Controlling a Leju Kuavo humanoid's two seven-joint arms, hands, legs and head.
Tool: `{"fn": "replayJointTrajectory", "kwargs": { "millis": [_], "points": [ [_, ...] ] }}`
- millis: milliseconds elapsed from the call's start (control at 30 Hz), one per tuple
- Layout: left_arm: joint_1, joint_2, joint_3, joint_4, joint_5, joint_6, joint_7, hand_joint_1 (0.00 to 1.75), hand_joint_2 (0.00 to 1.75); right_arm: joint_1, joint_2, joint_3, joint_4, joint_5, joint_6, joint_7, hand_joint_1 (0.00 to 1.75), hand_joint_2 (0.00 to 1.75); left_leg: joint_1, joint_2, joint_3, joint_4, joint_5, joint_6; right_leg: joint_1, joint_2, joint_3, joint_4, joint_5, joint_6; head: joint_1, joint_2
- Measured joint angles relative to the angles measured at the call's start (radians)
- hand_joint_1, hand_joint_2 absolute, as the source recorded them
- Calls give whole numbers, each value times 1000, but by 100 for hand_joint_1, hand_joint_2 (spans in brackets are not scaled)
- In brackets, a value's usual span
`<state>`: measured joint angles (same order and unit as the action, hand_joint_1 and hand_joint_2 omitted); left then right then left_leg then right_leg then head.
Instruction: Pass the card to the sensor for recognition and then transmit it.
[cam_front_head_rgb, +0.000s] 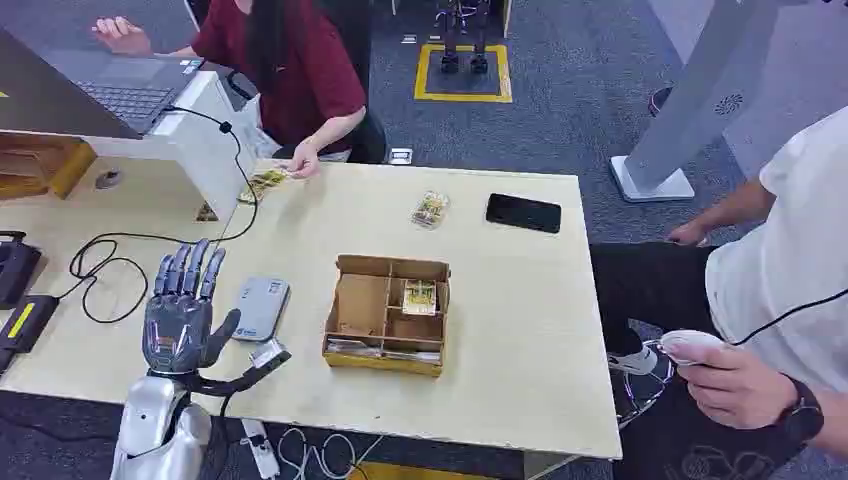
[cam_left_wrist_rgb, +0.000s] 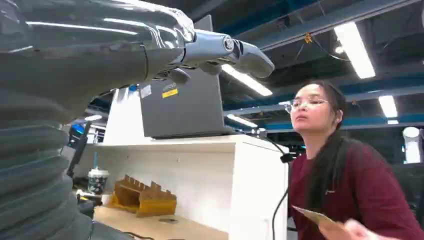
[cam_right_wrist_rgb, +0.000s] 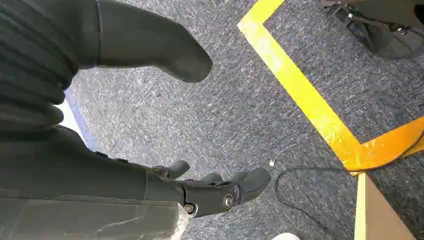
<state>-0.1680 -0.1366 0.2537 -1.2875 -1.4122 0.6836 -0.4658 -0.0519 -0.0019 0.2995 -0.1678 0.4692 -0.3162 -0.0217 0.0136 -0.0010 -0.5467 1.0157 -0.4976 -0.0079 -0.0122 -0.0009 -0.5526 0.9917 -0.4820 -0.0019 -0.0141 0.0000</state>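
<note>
Fingers of left hand spread wide and straight, palm down, holding nothing; hand hovers over table near its front-left edge. Right hand hangs beside the table above grey carpet, fingers loosely apart, nothing in them; yellow floor tape runs past it. Sensor, a flat grey pad, lies just beside left hand at about 2 o'clock from it. Box, brown cardboard with compartments, sits mid-table at 3 o'clock from the sensor; one patterned card stands in its right-hand compartment, more lie flat along its front slot. Cable loops on the table at 10 o'clock from the hand. Further back, a clear case of cards lies at 12 o'clock from the box, phone just beside it at 3 o'clock. Card lies at the far-left table edge, under the fingertips of a person in a dark red top seated behind; the left wrist view shows it tilted in that person's hand. Laptop sits on a raised white stand at far left. Second person in white at 3 o'clock, holding a mouse.
</note>
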Motion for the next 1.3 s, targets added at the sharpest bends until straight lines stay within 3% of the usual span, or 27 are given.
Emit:
{"fn": "replayJointTrajectory", "kwargs": {
  "millis": [867, 900, 933, 967, 1167, 1300],
  "points": [
    [-10, -38, 26, 31, 5, 0, -40, 0, 175, 0, 4, 0, 0, 3, -1, 1, 0, 175, 0, 0, 0, 0, 0, 0, 0, 0, 0, 0, 0, 0, 0, 0],
    [-10, -38, 26, 32, 6, 0, -40, 44, 175, 0, 5, 0, 0, 3, -1, 1, 0, 175, 0, 0, 0, 0, 0, 0, 0, 0, 0, 0, 0, 0, 0, 0],
    [-11, -38, 26, 33, 7, 0, -42, 44, 175, 0, 5, 0, 0, 3, -1, 1, 0, 175, 0, 0, 0, 0, 0, 0, 0, 0, 0, 0, 0, 0, 0, 0],
    [-11, -38, 27, 34, 11, 0, -49, 175, 175, 0, 5, 0, 0, 3, -1, 1, 0, 175, 0, 0, 0, 0, 0, 0, 0, 0, 0, 0, 0, 0, 0, 0],
    [-11, -38, 28, 37, 27, 0, -35, 175, 175, 0, 5, 0, 0, 18, -1, 0, 0, 175, 0, 0, 0, 0, 0, 0, 0, 0, 0, 0, 0, 0, 0, 0],
    [-11, -38, 29, 37, 40, 0, -77, 175, 175, 0, 5, 0, 0, 20, -2, 0, 0, 175, 0, 0, 0, 0, 0, 0, 0, 0, 0, 0, 0, 0, 0, 0]
  ]
}}
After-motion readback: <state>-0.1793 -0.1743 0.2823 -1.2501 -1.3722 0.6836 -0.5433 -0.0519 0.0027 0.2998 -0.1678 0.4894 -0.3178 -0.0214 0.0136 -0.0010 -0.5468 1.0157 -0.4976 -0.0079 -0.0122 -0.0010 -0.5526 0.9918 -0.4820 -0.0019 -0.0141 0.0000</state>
